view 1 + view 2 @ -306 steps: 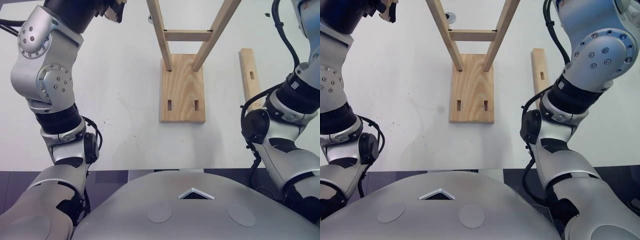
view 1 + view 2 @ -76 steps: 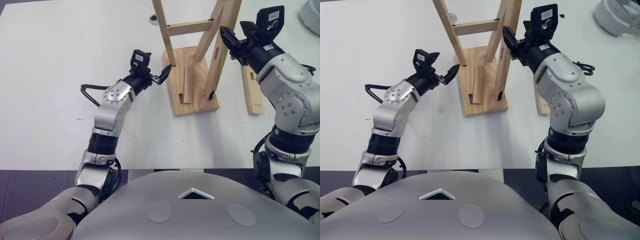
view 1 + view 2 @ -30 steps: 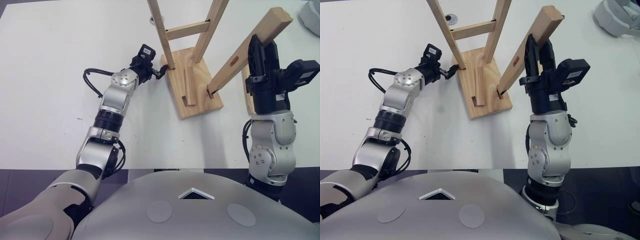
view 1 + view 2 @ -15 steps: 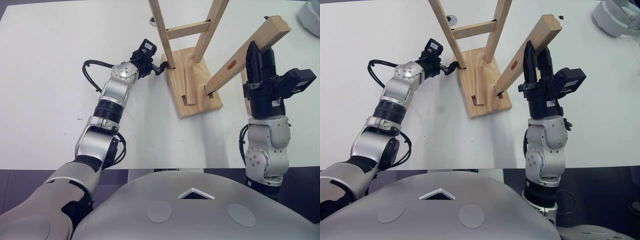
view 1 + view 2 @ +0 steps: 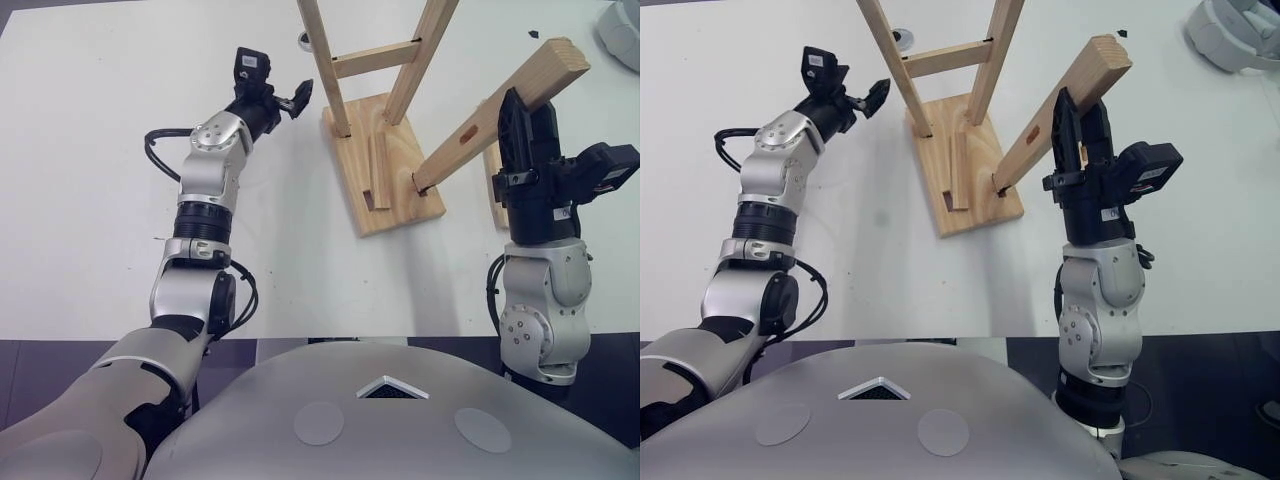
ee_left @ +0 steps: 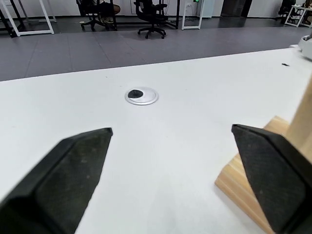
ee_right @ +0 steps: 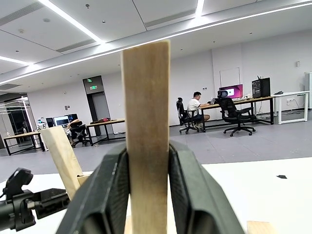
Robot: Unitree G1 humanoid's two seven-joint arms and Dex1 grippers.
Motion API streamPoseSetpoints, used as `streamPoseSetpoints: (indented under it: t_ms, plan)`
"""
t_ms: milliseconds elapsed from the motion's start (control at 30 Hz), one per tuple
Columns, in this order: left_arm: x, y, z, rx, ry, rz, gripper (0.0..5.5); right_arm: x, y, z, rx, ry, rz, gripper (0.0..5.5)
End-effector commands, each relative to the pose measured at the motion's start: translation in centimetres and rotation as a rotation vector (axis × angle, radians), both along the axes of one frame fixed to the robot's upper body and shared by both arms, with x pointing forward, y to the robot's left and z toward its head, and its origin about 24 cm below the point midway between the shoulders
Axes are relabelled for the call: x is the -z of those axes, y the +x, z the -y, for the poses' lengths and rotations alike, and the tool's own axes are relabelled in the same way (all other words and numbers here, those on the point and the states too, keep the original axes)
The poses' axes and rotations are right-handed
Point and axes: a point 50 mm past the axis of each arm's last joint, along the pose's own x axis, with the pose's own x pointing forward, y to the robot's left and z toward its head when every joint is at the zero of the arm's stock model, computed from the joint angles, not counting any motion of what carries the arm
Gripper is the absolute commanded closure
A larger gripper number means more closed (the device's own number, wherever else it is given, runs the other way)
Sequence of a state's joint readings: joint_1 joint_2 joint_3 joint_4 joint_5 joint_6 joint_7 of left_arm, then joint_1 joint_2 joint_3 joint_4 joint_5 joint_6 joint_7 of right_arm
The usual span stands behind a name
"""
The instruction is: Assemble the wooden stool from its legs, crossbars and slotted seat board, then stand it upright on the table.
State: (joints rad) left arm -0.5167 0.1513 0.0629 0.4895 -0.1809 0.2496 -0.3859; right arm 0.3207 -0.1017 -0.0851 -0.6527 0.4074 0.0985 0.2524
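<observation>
The slotted seat board (image 5: 392,205) lies flat on the white table. Two legs (image 5: 318,60) joined by a crossbar (image 5: 375,58) stand in its far slots. A short crossbar (image 5: 374,172) rests on the board. My right gripper (image 5: 530,112) is shut on a third leg (image 5: 478,118), which is tilted with its lower end at the board's near right slot (image 5: 420,186). In the right wrist view that leg (image 7: 146,122) sits between both fingers (image 7: 109,195). My left gripper (image 5: 290,98) is open, just left of the board's far corner and apart from it, with nothing between its fingers (image 6: 73,170).
A loose leg (image 5: 490,165) lies on the table right of the board, behind my right arm. A round cable grommet (image 6: 141,95) sits at the far side. A white device (image 5: 622,20) occupies the far right corner. The table's front edge (image 5: 330,338) runs close to me.
My left gripper has drawn back from the board's far left corner, moving left and farther away. The right gripper with its tilted leg has shifted slightly to the right.
</observation>
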Motion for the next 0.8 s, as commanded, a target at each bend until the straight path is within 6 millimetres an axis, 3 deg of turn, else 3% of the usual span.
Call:
streamPoseSetpoints:
  t_ms: [33,267,500,633,800]
  plan:
    - [-1.4,0.7,-0.8,-0.050,-0.044,0.051,0.99,0.6,-0.2,0.5,-0.007,-0.027,-0.043,4.45]
    - [-1.8,0.8,-1.1,-0.065,-0.052,0.066,0.99,-0.5,-0.3,1.3,-0.036,-0.010,-0.034,4.45]
    - [-1.7,0.5,-1.2,-0.079,-0.043,0.071,0.99,2.2,-2.3,2.8,-0.078,-0.124,-0.214,4.45]
    - [-1.6,0.4,-1.3,-0.088,-0.041,0.074,0.99,1.1,-2.0,3.1,-0.110,-0.140,-0.200,4.45]
    - [-1.4,0.2,-0.8,-0.081,-0.032,0.077,0.99,-1.7,-1.1,2.3,-0.106,0.016,-0.107,4.45]
